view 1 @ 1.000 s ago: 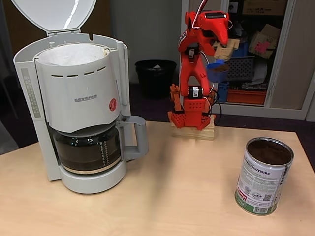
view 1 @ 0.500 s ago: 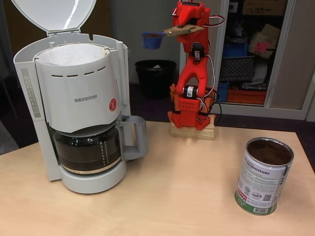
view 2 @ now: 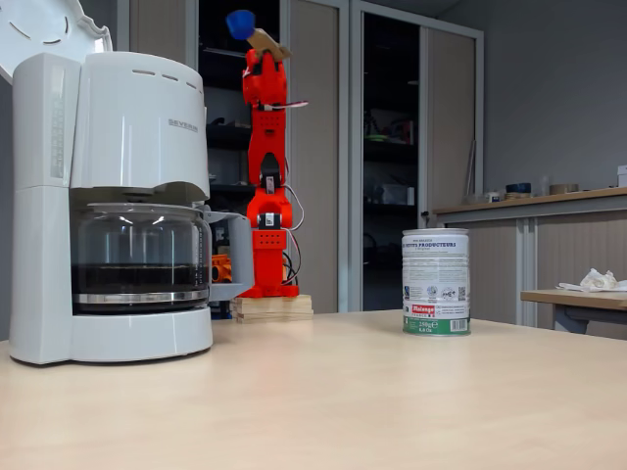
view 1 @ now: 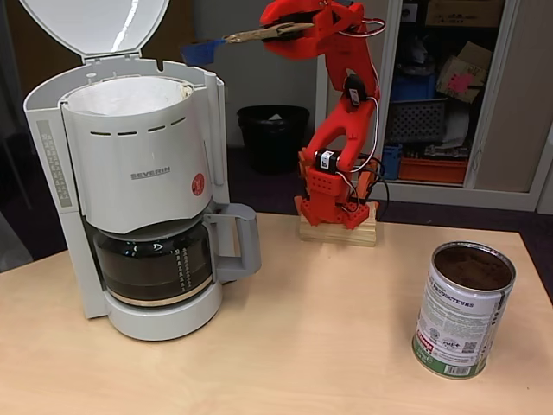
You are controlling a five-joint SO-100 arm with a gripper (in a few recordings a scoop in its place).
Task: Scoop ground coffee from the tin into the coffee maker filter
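Observation:
My red gripper [view 1: 278, 32] is raised high and shut on the wooden handle of a blue scoop [view 1: 200, 50]. The scoop's cup hangs just above and to the right of the white coffee maker [view 1: 138, 173], near its open top. A white paper filter [view 1: 125, 95] lines that top under the raised lid [view 1: 95, 24]. The tin [view 1: 462, 313] stands on the table at the right, open, with dark brown ground coffee [view 1: 473, 268] almost to its rim. From the low side view, the scoop [view 2: 240, 23] tops the gripper [view 2: 265, 49], behind the coffee maker [view 2: 118, 147] and left of the tin [view 2: 436, 282]. I cannot see what is in the scoop.
A glass carafe [view 1: 155, 264] sits in the machine, its handle pointing right. The arm stands on a wooden block [view 1: 339, 230] at the table's far edge. A black bin [view 1: 273, 134] and open shelves with boxes [view 1: 449, 78] lie behind the table.
The arm has swung from right to left with the scoop, lifting it and stretching out until the blue cup is near the coffee maker's open top.

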